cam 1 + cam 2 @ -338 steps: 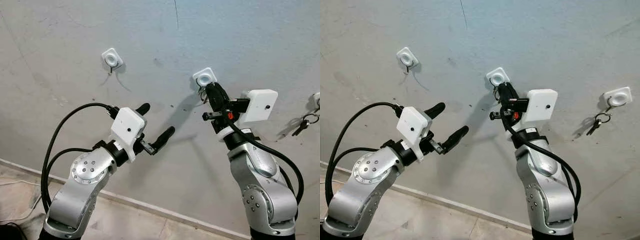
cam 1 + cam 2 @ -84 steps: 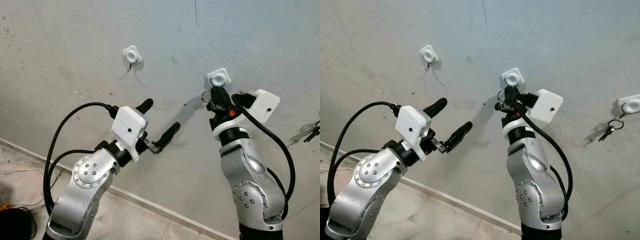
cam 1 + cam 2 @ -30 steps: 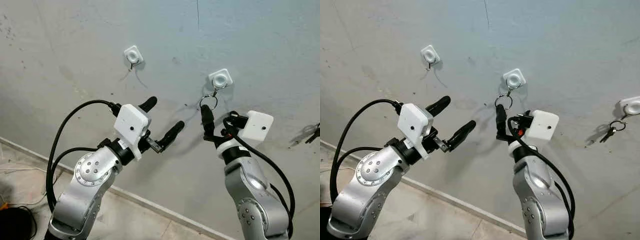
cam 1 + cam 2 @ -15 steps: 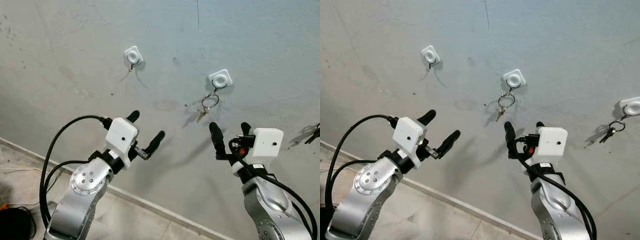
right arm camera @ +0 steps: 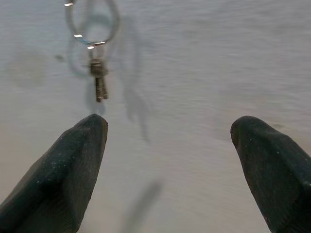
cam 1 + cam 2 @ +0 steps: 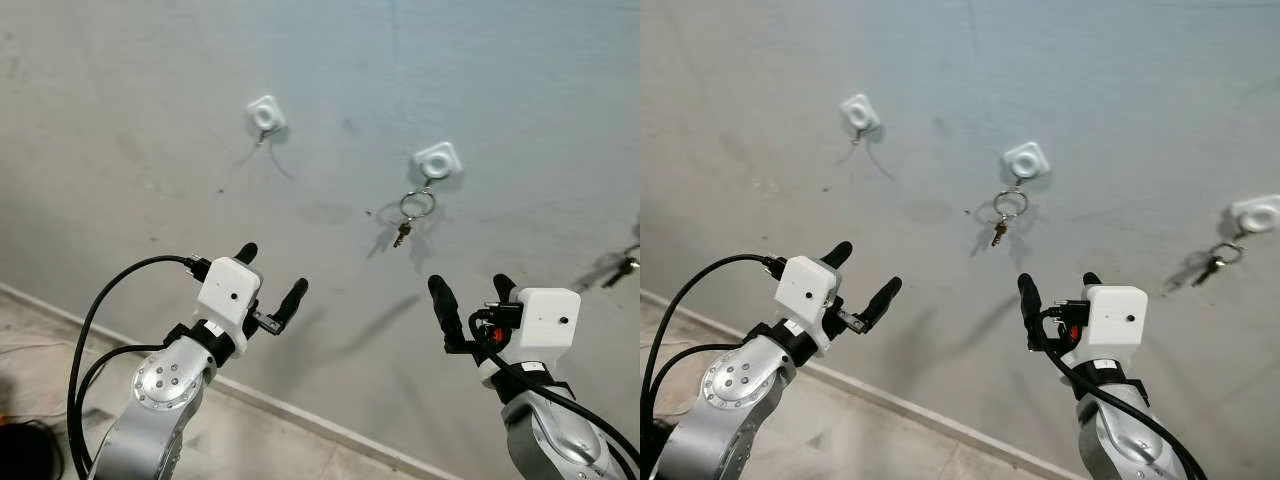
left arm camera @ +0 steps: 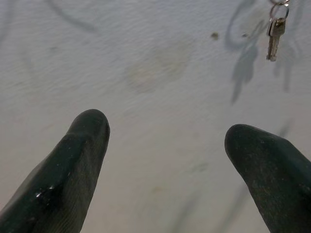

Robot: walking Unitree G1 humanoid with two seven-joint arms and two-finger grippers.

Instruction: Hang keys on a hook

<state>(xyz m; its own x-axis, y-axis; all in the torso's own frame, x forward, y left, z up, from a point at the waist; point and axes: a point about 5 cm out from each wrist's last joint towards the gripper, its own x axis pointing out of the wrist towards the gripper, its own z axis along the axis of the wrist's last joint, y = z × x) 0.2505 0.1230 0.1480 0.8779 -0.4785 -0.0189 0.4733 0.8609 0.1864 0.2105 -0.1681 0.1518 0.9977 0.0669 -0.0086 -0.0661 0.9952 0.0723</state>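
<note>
- Our right gripper (image 6: 470, 300) is spread wide w/ nothing in it, hanging below and to the right of the keys (image 6: 404, 228), well off the wall (image 6: 120, 90).
- A sec ago it was right up under the middle hook (image 6: 438, 160), fingers at the ring (image 6: 417, 204) — since then it has let go and dropped back down.
- Right wrist view agrees: both fingertips (image 5: 73, 165) apart, ring and small key dangling free beyond them, touching neither.
- Our left gripper (image 6: 268, 276) is also spread and empty, lower than it was a sec ago; it points at bare wall, keys off to one side in its wrist view.
- Keys now hang by their ring from the middle hook, key pointing down, shadow on the wall beside.
- Left hook (image 6: 264, 113) looks bare; another key set (image 6: 1213, 260) hangs on the far-right hook (image 6: 1255, 215).
- We judge the hang done — both arms backing off, nothing left but to check the ring doesn't slip.
</note>
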